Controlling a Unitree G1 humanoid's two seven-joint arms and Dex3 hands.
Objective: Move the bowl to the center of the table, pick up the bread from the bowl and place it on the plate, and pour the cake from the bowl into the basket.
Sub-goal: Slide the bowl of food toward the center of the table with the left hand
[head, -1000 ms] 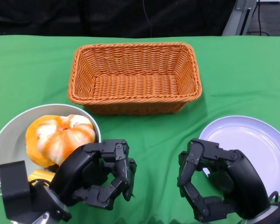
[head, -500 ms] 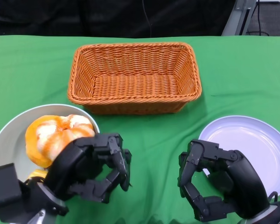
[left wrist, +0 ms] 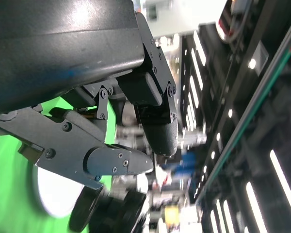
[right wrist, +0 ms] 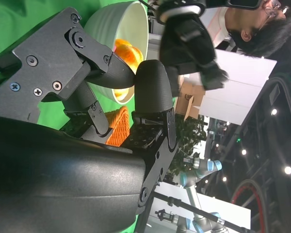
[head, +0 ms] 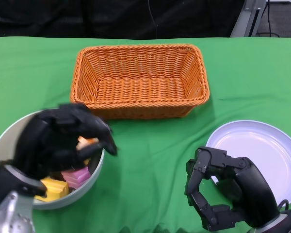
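A white bowl (head: 4, 141) sits at the table's near left. In it lie pink cake (head: 75, 175) and yellow cake (head: 51, 188). My left hand (head: 58, 141), blurred, hangs over the bowl and hides most of the orange bread (head: 85, 141). The left wrist view shows its fingers (left wrist: 155, 121) apart with nothing between them. The right wrist view shows the bowl (right wrist: 136, 29) with the bread (right wrist: 123, 51) under the left hand (right wrist: 186, 41). My right hand (head: 228, 191) rests half-curled and empty beside the lilac plate (head: 262, 148).
An empty orange wicker basket (head: 139, 80) stands at the middle back. Green cloth covers the table. A person (right wrist: 252, 24) is beyond the table's left side in the right wrist view.
My left hand has risen from the bowl's right edge and hangs over the bowl, covering the bread. The cake pieces now show. The right hand has not moved.
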